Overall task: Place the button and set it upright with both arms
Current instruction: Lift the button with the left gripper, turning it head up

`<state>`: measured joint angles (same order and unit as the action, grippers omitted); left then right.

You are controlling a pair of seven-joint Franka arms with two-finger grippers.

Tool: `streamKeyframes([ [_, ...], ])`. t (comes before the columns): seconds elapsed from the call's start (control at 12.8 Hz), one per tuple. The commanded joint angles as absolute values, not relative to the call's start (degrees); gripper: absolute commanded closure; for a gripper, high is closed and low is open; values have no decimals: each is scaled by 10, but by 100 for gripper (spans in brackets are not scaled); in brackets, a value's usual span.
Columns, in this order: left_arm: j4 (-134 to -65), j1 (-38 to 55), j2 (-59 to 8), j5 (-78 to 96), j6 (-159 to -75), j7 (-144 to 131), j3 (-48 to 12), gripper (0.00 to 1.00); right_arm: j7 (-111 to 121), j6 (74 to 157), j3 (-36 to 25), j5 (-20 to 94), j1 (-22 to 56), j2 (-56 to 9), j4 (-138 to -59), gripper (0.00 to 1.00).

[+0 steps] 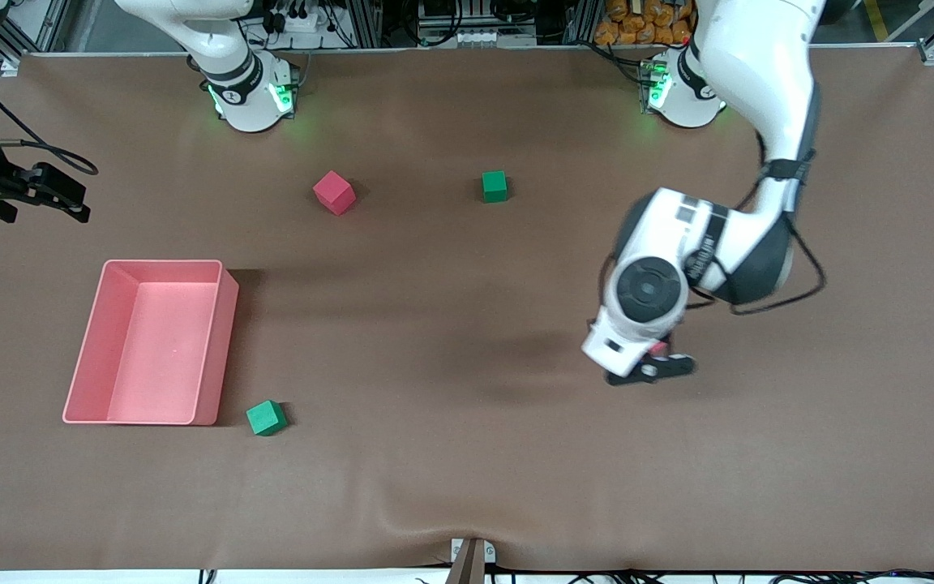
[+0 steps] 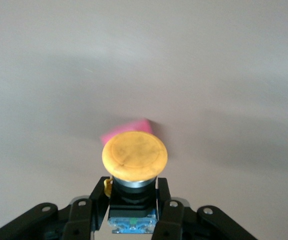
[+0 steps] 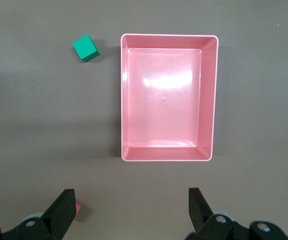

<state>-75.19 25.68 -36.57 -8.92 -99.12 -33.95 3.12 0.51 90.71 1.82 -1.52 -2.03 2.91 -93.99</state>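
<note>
Button [image 2: 134,156] clamped in left gripper [image 2: 132,200] — fingers pinch black body, orange cap facing out, carried above bare table [image 1: 467,454] toward left arm's end. Right gripper [image 3: 132,210] waits with fingers spread wide, holding nothing, over table beside pink tray [image 3: 211,100]. Green cube [image 3: 85,48] just beside tray — not touching.

Wide bare table [image 1: 467,341] mid-span; obstacles: pink bin [image 1: 151,341] with green cube [image 1: 265,418] beside it, red cube [image 1: 333,192] and second green cube [image 1: 494,186] near the bases
</note>
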Motion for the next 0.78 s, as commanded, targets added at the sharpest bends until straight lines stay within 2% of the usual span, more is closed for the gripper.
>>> streamKeyframes([
  [0.0, -766, 214, -353, -115, -1019, -306, 25, 100, 8, 897, 24, -8, -26, 24, -926, 0],
  [0.7, -766, 155, -361, -106, -1097, -225, 22, 100, 10, 896, 23, -8, -27, 24, -926, 0],
])
